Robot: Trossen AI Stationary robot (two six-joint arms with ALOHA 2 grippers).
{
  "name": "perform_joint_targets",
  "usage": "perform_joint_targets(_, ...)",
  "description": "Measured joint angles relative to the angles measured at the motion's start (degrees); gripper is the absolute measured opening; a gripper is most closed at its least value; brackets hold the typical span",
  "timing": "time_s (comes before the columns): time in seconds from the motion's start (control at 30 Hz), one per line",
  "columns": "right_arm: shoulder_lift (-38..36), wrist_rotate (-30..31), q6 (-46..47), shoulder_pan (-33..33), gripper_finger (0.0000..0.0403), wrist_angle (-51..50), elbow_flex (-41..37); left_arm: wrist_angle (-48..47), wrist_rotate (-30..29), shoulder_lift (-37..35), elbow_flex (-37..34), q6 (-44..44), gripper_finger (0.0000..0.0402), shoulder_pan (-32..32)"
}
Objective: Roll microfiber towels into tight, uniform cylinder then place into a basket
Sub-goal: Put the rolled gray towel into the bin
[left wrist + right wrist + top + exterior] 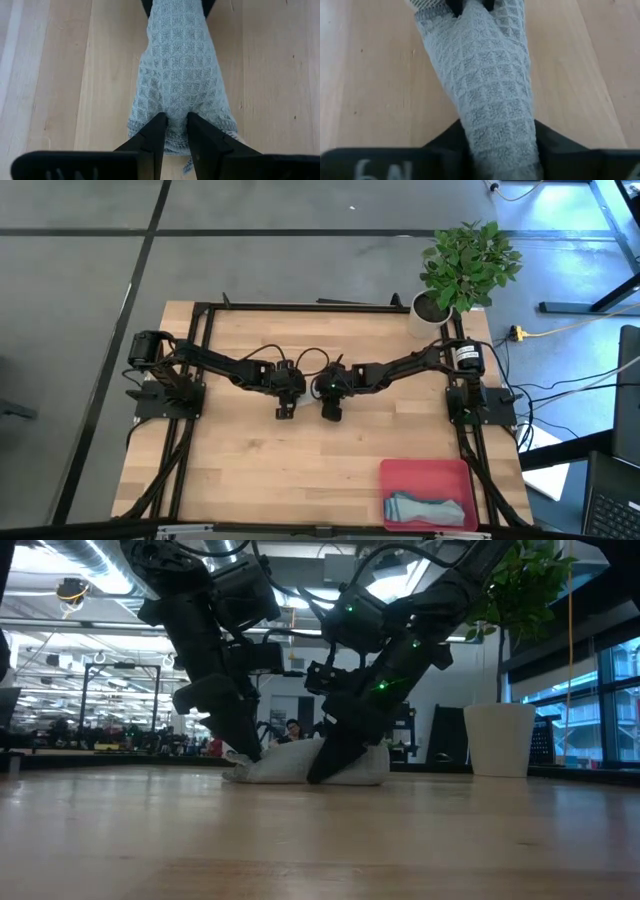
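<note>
A: High view first. Where's the cloth?

B: Can barely see it there; both arms meet over table centre and hide most of it. Left gripper (285, 412) and right gripper (331, 416) sit side by side, near each other. Pink basket (425, 472) is at approx 5 o'clock from them, w/ one rolled towel (428, 509) already lying in it. Potted plant (462, 270) at approx 1 o'clock.

A: Low view?

B: Pale towel roll (300, 764) lies on the table (320, 840), both grippers down on it, one per end. Can't tell jaw state from here.

A: Left wrist view?

B: Left fingers (152, 135) clenched on the near end of the roll, pinching a fold of cloth between them. Waffle weave, thin, floppy.

A: Right wrist view?

B: Roll runs between the right fingers (552, 142); they flank its end closely, closing in on it, but a firm grip isn't clear yet.

A: Handling?

B: My guess: v. light, soft, not fragile, not slippery, but it'll sag in the middle and unwind if let loose. Best held at both ends, squeezing all layers incl. the loose outer edge.
</note>
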Motion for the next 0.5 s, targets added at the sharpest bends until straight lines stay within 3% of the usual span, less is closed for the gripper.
perform_joint_targets(0.23, 0.0, -0.5, 0.1, 0.0, 0.0058, 0.1, 0.0, 0.0, 0.0, 0.0, 0.0, 0.0, 0.0074, 0.0)
perform_joint_targets(0.5, 0.0, -0.6, 0.2, 0.0, 0.0077, 0.2, 0.0, 0.2, 0.0, 0.0, 0.0, 0.0, 0.0074, 0.0)
